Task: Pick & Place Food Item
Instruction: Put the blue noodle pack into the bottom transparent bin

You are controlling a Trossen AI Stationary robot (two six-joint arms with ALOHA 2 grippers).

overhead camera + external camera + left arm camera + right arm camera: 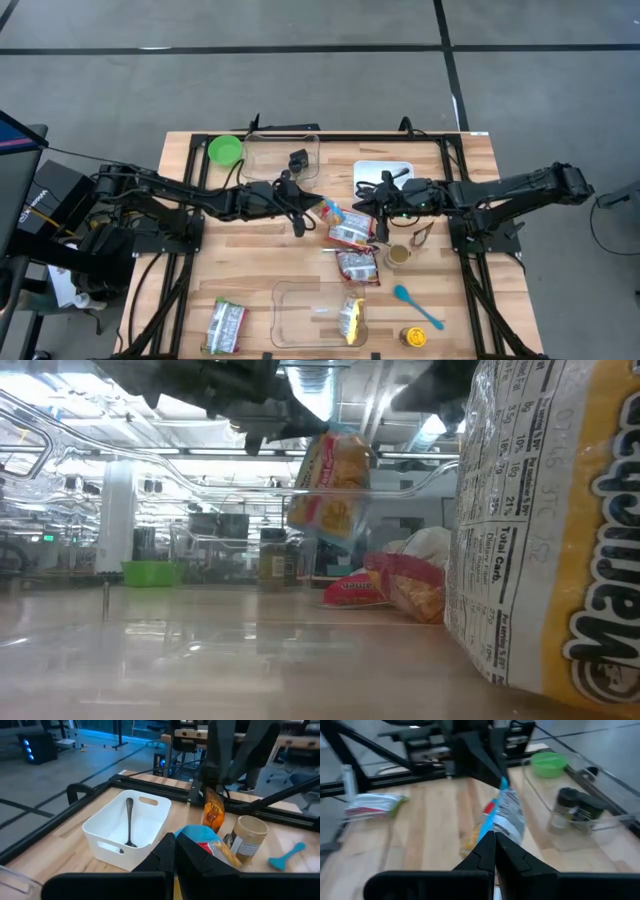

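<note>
A small snack bag [332,212], blue, red and yellow, hangs in the air over the middle of the table between my two grippers. The low view shows the bag [330,488] well above the wood. My left gripper [312,207] comes from the table's left and is shut on the bag's left end. My right gripper [362,207] comes from the right and is shut on nothing, a little short of the bag. Two more snack bags [353,236] [358,266] lie flat on the table just nearer than the held one. My left gripper pinches the bag's left end [503,784] between its two shut fingers, coming nearly level from the table's left. The bag [199,839] is lifted clear of the table and reaches away toward the other arm. My right gripper holds nothing between its two shut fingers, slanting slightly down from the table's right. The bag hangs near these fingers from the left gripper only, clear of the table.
At the far edge stand a green bowl [225,150], a clear tub [280,160] with dark bottles and a white basket [383,175] holding a spoon. A jar [398,255], a blue spoon [418,307], a clear tub [318,312] with a noodle pack and a wrapped packet [225,326] lie nearer.
</note>
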